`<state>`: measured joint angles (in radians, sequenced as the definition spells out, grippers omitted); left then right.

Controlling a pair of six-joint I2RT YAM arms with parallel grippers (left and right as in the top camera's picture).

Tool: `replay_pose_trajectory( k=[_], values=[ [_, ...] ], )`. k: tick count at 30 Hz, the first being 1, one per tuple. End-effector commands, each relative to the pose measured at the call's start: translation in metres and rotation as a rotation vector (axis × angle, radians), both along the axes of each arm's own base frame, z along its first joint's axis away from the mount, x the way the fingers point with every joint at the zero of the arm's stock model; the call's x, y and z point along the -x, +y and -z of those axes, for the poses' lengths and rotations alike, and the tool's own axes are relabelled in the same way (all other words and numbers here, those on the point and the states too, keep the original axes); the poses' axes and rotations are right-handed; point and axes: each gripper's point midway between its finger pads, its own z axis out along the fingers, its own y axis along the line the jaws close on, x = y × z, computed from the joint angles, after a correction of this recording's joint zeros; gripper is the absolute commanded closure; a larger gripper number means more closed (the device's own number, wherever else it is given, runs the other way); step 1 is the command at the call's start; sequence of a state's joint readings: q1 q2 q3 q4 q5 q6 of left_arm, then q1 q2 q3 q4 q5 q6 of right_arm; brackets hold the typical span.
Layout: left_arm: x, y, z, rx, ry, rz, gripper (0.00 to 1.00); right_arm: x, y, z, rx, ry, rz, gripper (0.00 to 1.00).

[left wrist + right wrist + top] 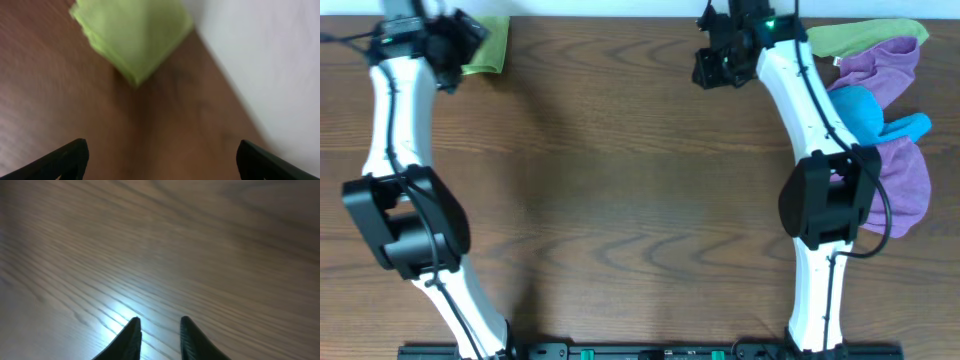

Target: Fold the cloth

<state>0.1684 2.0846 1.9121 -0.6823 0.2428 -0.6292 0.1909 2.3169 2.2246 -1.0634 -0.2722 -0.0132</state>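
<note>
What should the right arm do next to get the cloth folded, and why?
Probably swing the right gripper toward the lime-green cloth. That cloth lies crumpled and unfolded against the purple cloths, while the gripper hangs empty over bare table, jaws slightly apart.

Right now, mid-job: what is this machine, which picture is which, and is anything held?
Two robot arms work at a wooden table. The wide picture looks down from above; the other two come from cameras on each wrist. The left claw stands wide open, empty, near a folded green cloth at the far corner. The right claw is slightly parted over bare wood, holding nothing. At the right lies a pile: purple cloths, a blue cloth, a second green cloth.
</note>
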Motion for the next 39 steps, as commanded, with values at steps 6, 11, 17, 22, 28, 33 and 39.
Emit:
replay_pose_trajectory(
  k=[6, 11, 17, 22, 28, 33, 39],
  values=[
    [0.033, -0.066, -0.031, -0.275, 0.054, 0.22, 0.05, 0.002, -0.054, -0.016, 0.126, 0.0, -0.012, 0.42],
    [0.064, -0.099, -0.047, -0.435, 0.108, 0.273, 0.05, 0.016, -0.069, -0.027, 0.172, 0.026, -0.059, 0.26],
    [0.101, -0.14, -0.07, -0.548, 0.118, 0.361, 0.05, 0.03, -0.081, -0.057, 0.176, 0.009, -0.035, 0.25],
    [0.139, -0.165, -0.093, -0.591, 0.111, 0.445, 0.03, 0.055, -0.084, -0.115, 0.171, -0.073, -0.026, 0.23],
    [0.188, -0.166, -0.131, -0.627, 0.068, 0.475, 0.01, 0.1, -0.075, -0.182, 0.162, -0.175, -0.046, 0.22],
    [0.238, -0.163, -0.162, -0.641, -0.04, 0.502, 0.01, 0.166, -0.062, -0.219, 0.166, -0.187, -0.099, 0.13],
    [0.298, -0.146, -0.16, -0.594, -0.111, 0.507, 0.03, 0.235, -0.063, -0.232, 0.235, -0.194, -0.08, 0.04]
  ],
)
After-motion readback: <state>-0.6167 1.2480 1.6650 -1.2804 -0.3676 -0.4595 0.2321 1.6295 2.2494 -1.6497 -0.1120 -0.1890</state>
